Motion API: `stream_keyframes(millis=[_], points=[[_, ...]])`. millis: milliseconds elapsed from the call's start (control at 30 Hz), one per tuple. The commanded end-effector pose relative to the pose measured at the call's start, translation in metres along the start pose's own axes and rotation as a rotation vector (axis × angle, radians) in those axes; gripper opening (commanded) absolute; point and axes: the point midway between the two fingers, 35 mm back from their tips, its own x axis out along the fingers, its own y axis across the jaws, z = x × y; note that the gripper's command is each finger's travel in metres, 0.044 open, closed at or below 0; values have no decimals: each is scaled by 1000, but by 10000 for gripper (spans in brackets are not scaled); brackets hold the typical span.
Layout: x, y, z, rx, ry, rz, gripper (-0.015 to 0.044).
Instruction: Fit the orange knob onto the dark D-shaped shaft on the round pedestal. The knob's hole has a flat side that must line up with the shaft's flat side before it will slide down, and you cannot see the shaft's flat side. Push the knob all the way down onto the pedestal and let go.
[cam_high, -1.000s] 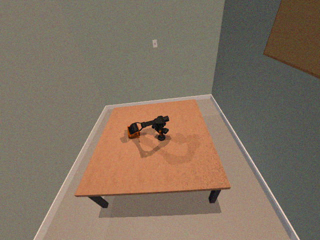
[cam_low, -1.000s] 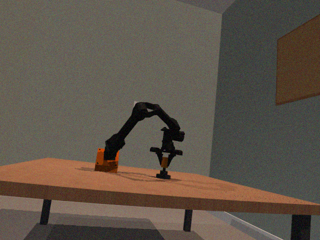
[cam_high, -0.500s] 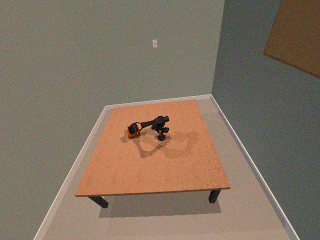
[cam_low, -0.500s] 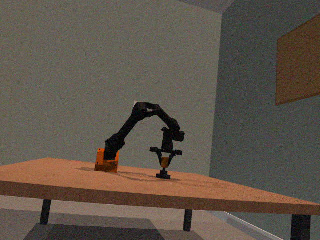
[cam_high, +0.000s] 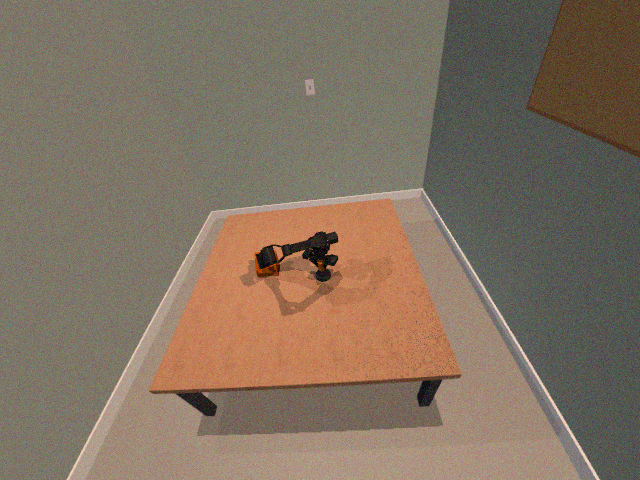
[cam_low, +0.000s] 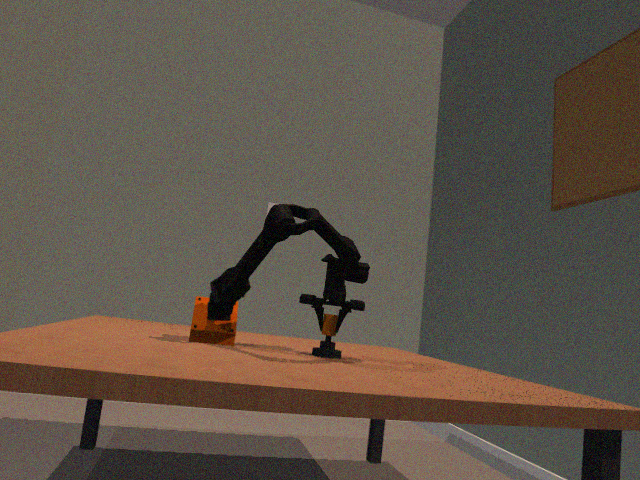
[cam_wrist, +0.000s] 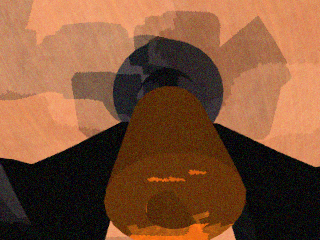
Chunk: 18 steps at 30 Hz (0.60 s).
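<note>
The orange knob (cam_high: 321, 267) (cam_low: 329, 324) (cam_wrist: 170, 125) is upright between the fingers of my gripper (cam_low: 329, 329) (cam_wrist: 169, 131), which is shut on it. The dark round pedestal (cam_high: 323, 276) (cam_low: 326, 353) (cam_wrist: 207, 75) stands on the table directly below the knob. In the exterior view the dark shaft (cam_low: 328, 339) shows as a short narrow piece between the knob's lower end and the pedestal, so the knob is not down on the pedestal. The knob's hole and the shaft's flat side are hidden. Whether the shaft's tip is inside the hole I cannot tell.
The arm's orange base (cam_high: 267, 269) (cam_low: 212, 334) stands on the wooden table (cam_high: 299, 346) (cam_low: 155, 364), left of the pedestal in the top and exterior views. The arm arches from it to above the pedestal. Its shadows fall around the pedestal.
</note>
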Motion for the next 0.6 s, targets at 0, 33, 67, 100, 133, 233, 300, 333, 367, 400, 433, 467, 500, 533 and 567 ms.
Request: stream_keyframes(millis=[0,33,67,100,133,233,300,333,367,400,433,467,500,533,567], points=[[-3,-1,1,-24,-5,-4,0],[-3,-1,1,-52,-5,-4,0],[-3,-2,1,-85,-5,-4,0],[-4,-2,1,-123,-5,-5,0],[-3,-2,1,-167,-5,-5,0],[-3,-2,2,-208,-5,-5,0],[-2,-2,2,-208,-5,-5,0],[-2,-1,2,-208,-5,-5,0],[-2,-1,2,-208,-5,-5,0],[-2,-1,1,-208,-5,-5,0],[-1,-1,1,-208,-5,-5,0],[-1,-1,1,-208,-5,-5,0],[-1,-1,1,-208,-5,-5,0],[0,-1,1,-208,-5,-5,0],[1,-1,1,-208,-5,-5,0]])
